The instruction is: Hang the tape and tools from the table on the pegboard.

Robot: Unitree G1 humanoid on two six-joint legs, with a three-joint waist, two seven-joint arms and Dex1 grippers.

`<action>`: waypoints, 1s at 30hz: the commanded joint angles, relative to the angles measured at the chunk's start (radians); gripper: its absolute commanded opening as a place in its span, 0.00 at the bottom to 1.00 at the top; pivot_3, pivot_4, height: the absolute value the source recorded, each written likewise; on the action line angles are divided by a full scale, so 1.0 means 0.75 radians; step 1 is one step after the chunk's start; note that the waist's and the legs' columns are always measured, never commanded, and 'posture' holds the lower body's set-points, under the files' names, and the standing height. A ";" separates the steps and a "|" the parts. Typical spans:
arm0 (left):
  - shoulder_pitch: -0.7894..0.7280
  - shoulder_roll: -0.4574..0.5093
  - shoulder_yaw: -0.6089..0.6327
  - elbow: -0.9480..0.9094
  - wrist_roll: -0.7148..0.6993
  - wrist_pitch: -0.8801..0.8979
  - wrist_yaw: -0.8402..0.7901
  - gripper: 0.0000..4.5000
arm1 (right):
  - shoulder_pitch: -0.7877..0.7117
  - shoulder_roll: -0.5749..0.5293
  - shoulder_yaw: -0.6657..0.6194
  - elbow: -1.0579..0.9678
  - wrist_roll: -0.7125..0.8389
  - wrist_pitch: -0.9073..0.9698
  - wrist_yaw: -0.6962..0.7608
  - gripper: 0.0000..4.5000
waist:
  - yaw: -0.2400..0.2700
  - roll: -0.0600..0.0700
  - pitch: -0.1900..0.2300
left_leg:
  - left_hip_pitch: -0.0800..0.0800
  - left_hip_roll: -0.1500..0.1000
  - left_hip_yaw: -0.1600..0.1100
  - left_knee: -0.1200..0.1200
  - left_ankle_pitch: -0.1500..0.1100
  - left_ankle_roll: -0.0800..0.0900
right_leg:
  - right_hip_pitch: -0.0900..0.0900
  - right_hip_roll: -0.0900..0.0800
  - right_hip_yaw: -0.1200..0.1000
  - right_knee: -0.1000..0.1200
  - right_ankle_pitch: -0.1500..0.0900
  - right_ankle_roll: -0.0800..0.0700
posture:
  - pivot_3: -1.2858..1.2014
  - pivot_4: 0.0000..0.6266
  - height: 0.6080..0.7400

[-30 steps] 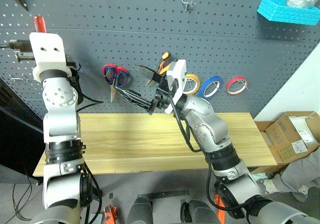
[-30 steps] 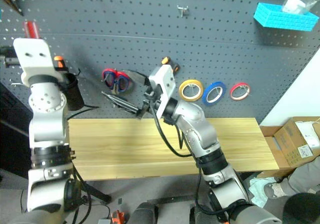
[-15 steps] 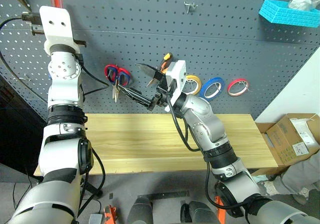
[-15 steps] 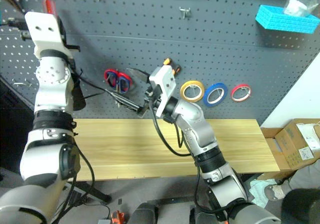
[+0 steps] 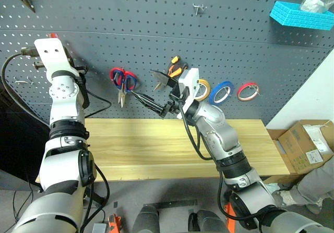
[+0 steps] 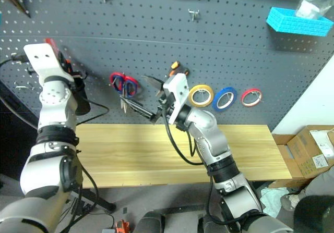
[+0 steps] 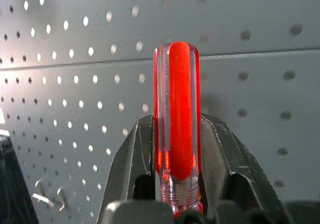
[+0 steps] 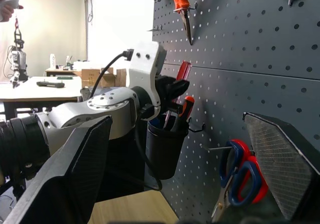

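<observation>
**Red screwdriver clamped in left gripper at the pegboard; right gripper empty and wide**

At about nine o'clock in the head views, the left gripper (image 7: 175, 184) is clamped on one red-handled screwdriver (image 7: 175, 114), its two black fingers (image 7: 132, 159) pressing the clear red handle from either side. The handle stands upright close against the pegboard (image 5: 240, 50). In the right wrist view the screwdriver sits just above one black cup (image 8: 165, 149) hooked to the board, with one orange-handled screwdriver (image 8: 186, 106) standing in that cup.

Moving toward the centre, one pair of red-handled scissors (image 5: 123, 80) hangs on the board, blades down. Just beside it, at about twelve o'clock of the table (image 5: 146, 149), is the right gripper (image 5: 154, 89), its jaws spread wide apart and holding nothing; one finger (image 5: 159, 79) points up toward the board, the other reaches out near the scissors' blades. One pair of orange-and-black pliers (image 5: 174, 65) hangs on the board right behind that arm's wrist.

Further toward three o'clock, three tape rolls hang in a row: one yellow roll (image 6: 200, 95), one blue tape (image 6: 224, 98), one red roll (image 6: 251, 96). At one o'clock, high on the board, sits one light blue basket (image 5: 300, 16). Cardboard boxes (image 5: 302, 144) stand on the floor past the table's end.
</observation>
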 commanded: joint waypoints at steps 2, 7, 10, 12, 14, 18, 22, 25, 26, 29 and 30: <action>0.014 0.001 0.003 -0.099 -0.020 0.008 0.012 0.19 | -0.009 0.000 -0.016 -0.060 0.000 -0.008 -0.008 1.00 | 0.000 -0.001 -0.001 | 0.001 0.000 0.000 0.000 0.000 0.000 | 0.000 0.000 0.000 0.000 0.000 0.000 | 0.60 0.00 1.00; 0.091 -0.022 0.007 -0.204 -0.038 0.050 0.027 0.56 | -0.018 -0.001 -0.021 -0.051 0.000 -0.012 -0.010 1.00 | 0.000 -0.001 -0.003 | 0.002 0.000 0.001 0.000 0.000 0.000 | 0.000 0.000 0.001 0.002 0.000 0.000 | 0.60 0.00 1.00; 0.131 -0.047 0.008 -0.276 -0.049 0.089 0.040 0.80 | -0.016 -0.004 -0.023 -0.053 0.002 -0.012 -0.009 1.00 | 0.000 -0.002 -0.005 | 0.003 0.000 0.001 0.000 0.000 0.000 | 0.000 0.000 0.001 0.003 0.000 0.000 | 0.60 0.00 1.00; 0.140 -0.055 0.008 -0.302 -0.051 0.108 0.045 0.96 | -0.013 -0.007 -0.023 -0.056 0.003 -0.011 -0.007 1.00 | 0.000 -0.004 -0.007 | 0.003 0.000 0.001 0.001 0.000 0.000 | 0.000 0.000 0.001 0.005 0.000 0.000 | 0.60 0.00 1.00; 0.146 -0.060 0.007 -0.325 -0.052 0.126 0.051 0.99 | -0.010 -0.008 -0.021 -0.060 0.003 -0.010 -0.007 1.00 | 0.000 -0.005 -0.008 | 0.004 0.000 0.001 0.002 0.000 0.000 | 0.001 0.000 0.001 0.007 0.000 0.000 | 0.60 0.00 1.00; 0.167 -0.101 0.005 -0.448 -0.086 0.173 0.033 0.99 | 0.000 -0.019 -0.020 -0.083 0.001 0.000 -0.013 1.00 | 0.000 -0.006 -0.010 | 0.006 0.000 0.001 0.002 0.001 -0.001 | 0.001 0.000 0.001 0.011 0.000 0.000 | 0.60 0.00 1.00; 0.257 -0.207 -0.059 -0.753 -0.188 0.278 -0.107 0.99 | 0.048 -0.071 -0.024 -0.173 -0.018 0.046 -0.049 1.00 | 0.004 -0.005 -0.015 | 0.006 0.000 0.001 0.003 0.002 -0.002 | 0.001 0.000 0.002 0.012 0.000 0.000 | 0.60 0.01 1.00; 0.366 -0.289 -0.136 -1.000 -0.225 0.418 -0.161 0.99 | 0.139 -0.140 -0.023 -0.293 -0.061 0.105 -0.104 1.00 | 0.005 -0.005 -0.020 | 0.006 0.000 0.002 0.003 0.002 -0.002 | 0.003 -0.001 0.003 0.011 0.000 -0.001 | 0.60 0.03 1.00; 0.420 -0.321 -0.178 -1.077 -0.232 0.452 -0.187 0.99 | 0.191 -0.174 -0.017 -0.338 -0.092 0.118 -0.123 1.00 | 0.005 -0.005 -0.022 | 0.006 0.000 0.003 0.003 0.002 -0.002 | 0.003 -0.001 0.003 0.011 0.000 -0.001 | 0.60 0.03 1.00; 0.584 -0.415 -0.258 -1.219 -0.246 0.560 -0.211 0.99 | 0.359 -0.244 -0.026 -0.442 -0.173 0.190 -0.231 1.00 | 0.001 0.004 -0.034 | 0.008 -0.001 0.004 0.003 0.002 -0.002 | 0.004 -0.001 0.006 0.010 -0.001 -0.001 | 0.59 0.04 1.00; 0.639 -0.446 -0.278 -1.247 -0.250 0.586 -0.213 0.99 | 0.416 -0.270 -0.033 -0.453 -0.227 0.211 -0.289 1.00 | 0.000 0.007 -0.035 | 0.009 -0.001 0.005 0.003 0.002 -0.002 | 0.005 -0.001 0.007 0.010 -0.002 -0.002 | 0.59 0.04 1.00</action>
